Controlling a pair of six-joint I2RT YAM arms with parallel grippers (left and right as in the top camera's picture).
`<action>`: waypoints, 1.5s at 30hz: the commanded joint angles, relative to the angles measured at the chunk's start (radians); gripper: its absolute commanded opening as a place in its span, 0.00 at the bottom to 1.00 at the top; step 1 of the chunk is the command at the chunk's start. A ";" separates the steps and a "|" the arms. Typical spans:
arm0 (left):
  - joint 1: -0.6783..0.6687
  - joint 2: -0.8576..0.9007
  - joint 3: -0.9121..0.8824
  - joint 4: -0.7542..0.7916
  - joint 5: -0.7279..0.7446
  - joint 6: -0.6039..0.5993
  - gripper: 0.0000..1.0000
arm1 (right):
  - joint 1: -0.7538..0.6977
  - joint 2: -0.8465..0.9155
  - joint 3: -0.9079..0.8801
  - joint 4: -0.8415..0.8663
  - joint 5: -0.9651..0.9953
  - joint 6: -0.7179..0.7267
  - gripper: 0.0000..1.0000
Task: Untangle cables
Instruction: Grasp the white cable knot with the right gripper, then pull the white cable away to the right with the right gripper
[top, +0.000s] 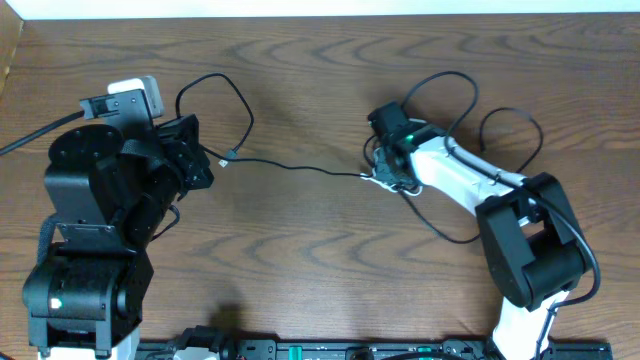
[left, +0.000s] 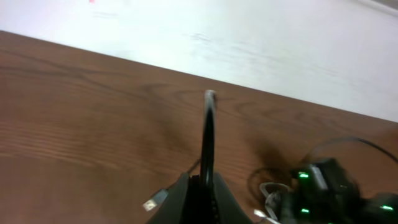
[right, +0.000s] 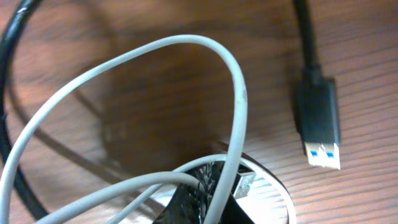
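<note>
Two arms stand over a dark wooden table. The left arm sits at the left edge. The left jaws are clamped tight on a black cable. From the wrist view that cable rises straight out from between them in a narrow arch. Seen from above, it loops up and round, then comes back down to a small plug hanging in the air just beside the arm.

A thin black strand runs on from near that plug across the middle of the table. It slopes down through the air, all the way over to the right arm.

The right jaws are pressed down near the table's middle and closed right up. A white cable curls in a big loop over them, and its strands run straight into them. I can't tell whether they actually pinch it. From overhead only a bit of white peeks out at their tip.

Just beside them a black USB plug with a blue insert lies flat on the wood. Its cord leads away toward the top of that view. More black cable curves round the right arm in wide loops.
</note>
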 joint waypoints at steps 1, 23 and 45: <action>0.001 0.011 0.029 -0.003 -0.133 0.016 0.08 | -0.055 -0.028 -0.026 -0.020 0.053 -0.045 0.01; 0.040 0.248 0.029 0.017 -0.277 0.088 0.08 | -0.573 -0.608 -0.026 -0.360 0.173 -0.119 0.01; 0.396 0.248 0.026 0.008 -0.217 -0.022 0.08 | -0.843 -0.630 -0.027 -0.389 0.059 -0.193 0.01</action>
